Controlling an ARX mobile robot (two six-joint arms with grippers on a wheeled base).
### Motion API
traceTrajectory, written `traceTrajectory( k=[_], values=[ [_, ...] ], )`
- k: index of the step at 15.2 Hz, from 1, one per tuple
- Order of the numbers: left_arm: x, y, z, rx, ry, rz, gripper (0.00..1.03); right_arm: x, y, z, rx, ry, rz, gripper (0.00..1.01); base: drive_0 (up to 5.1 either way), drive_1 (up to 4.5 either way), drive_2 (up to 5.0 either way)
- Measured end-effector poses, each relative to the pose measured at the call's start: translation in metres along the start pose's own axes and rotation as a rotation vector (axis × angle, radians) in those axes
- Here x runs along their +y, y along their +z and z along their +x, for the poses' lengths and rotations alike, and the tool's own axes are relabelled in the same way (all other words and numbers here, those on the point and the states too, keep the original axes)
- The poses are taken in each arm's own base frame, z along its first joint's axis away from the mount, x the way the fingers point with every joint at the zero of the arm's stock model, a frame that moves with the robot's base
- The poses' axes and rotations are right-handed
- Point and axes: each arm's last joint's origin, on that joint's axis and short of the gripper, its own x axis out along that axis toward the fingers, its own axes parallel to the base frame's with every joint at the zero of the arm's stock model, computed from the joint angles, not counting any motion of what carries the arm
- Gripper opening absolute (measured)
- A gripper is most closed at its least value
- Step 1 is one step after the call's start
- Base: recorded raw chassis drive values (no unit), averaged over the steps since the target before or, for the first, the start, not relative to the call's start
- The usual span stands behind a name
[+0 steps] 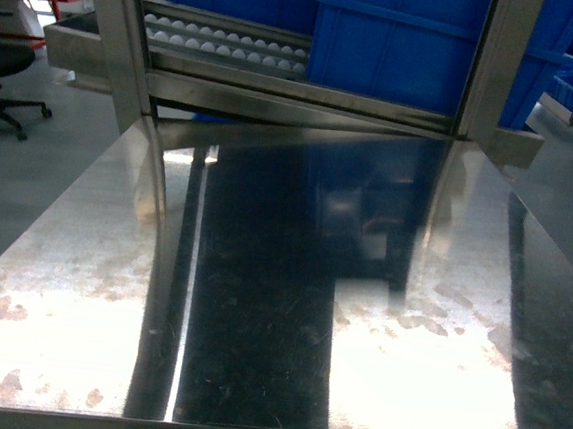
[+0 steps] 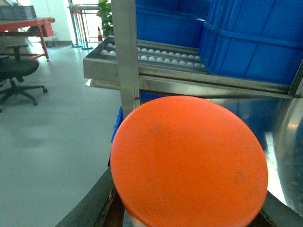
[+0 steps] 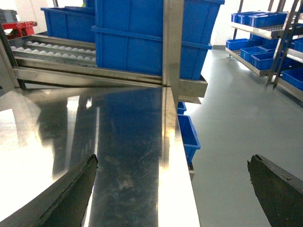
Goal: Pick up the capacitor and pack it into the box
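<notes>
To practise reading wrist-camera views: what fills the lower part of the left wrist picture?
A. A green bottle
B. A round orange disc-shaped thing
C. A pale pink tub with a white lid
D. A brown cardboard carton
B: a round orange disc fills the lower part of the left wrist view, in front of the blue bins on the steel roller rack; no pink tub, carton or bottle shows there.
</notes>
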Motion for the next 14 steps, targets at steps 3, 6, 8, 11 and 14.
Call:
traceTrajectory(
  k=[3, 6, 8, 11, 14],
  values=[
    [0.012, -0.012, -0.015, 0.010, -0.006, -0.001, 0.46, 0.000, 0.000, 0.000, 0.000, 0.000, 0.000, 0.98, 0.0, 0.00, 0.0],
    [0.013, -0.017, -0.027, 0.006, -0.002, -0.003, 0.46, 0.000, 0.000, 0.000, 0.000, 0.000, 0.000, 0.98, 0.0, 0.00, 0.0],
    [0.013, -0.021, -0.033, 0.013, -0.003, -0.003, 0.46, 0.000, 0.000, 0.000, 0.000, 0.000, 0.000, 0.98, 0.0, 0.00, 0.0],
    [0.013, -0.023, -0.039, 0.005, -0.002, -0.003, 0.46, 0.000, 0.000, 0.000, 0.000, 0.000, 0.000, 0.98, 0.0, 0.00, 0.0],
    [0.013, -0.029, -0.049, -0.005, -0.003, -0.003, 0.46, 0.000, 0.000, 0.000, 0.000, 0.000, 0.000, 0.98, 0.0, 0.00, 0.0]
  ],
)
